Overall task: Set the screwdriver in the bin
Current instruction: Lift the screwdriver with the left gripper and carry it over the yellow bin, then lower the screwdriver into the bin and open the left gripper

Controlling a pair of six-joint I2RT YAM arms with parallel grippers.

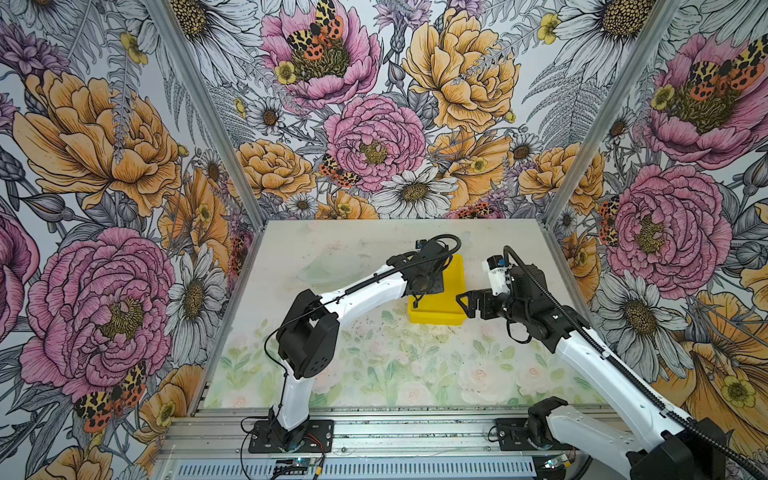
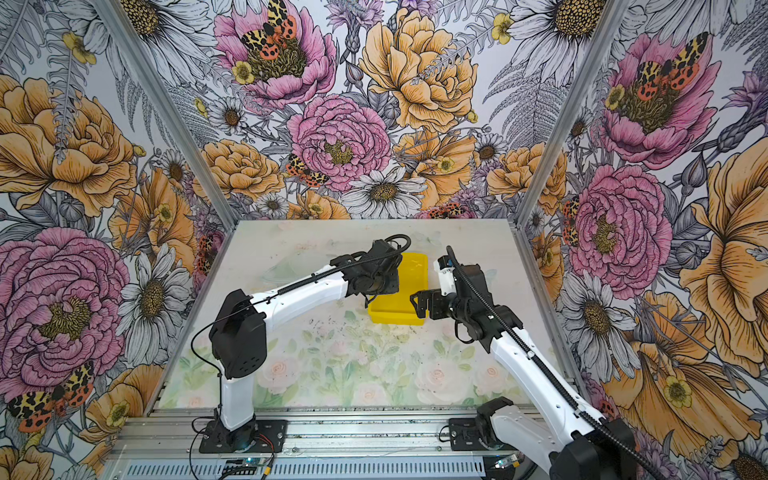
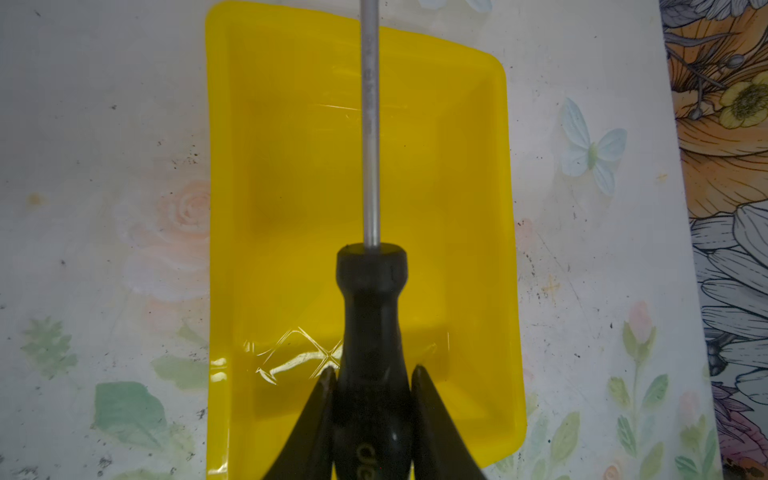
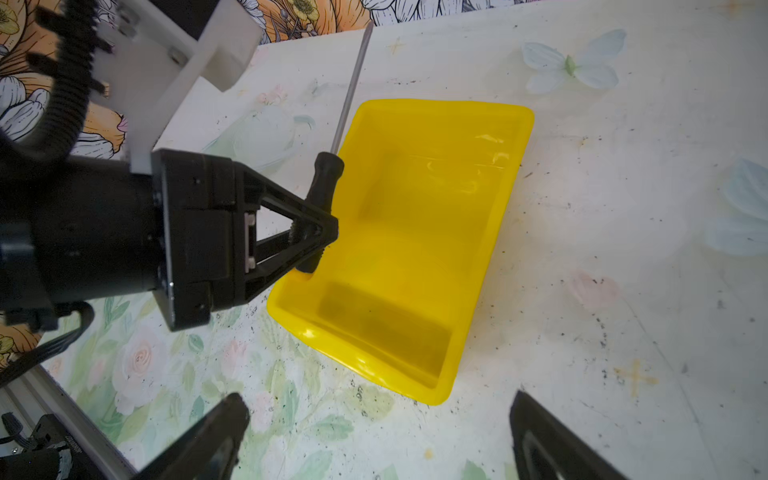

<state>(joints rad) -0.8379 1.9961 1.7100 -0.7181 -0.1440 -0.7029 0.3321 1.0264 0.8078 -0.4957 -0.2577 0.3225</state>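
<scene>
Left tool (image 3: 372, 369) extended over bin (image 3: 469, 187), clamping screwdriver (image 3: 371, 291), right tool (image 4: 378, 401) gaping alongside

Overhead pair, close wrists (bin (image 3: 286, 178) common)

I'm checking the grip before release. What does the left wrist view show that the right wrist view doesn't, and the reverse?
Only left wrist: the screwdriver seen lengthwise with the bin behind it, shaft running out of frame. Only right wrist: the left hand from the side, the shaft's tip, the open right hand. Both: black handle clamped, bin empty.
</scene>
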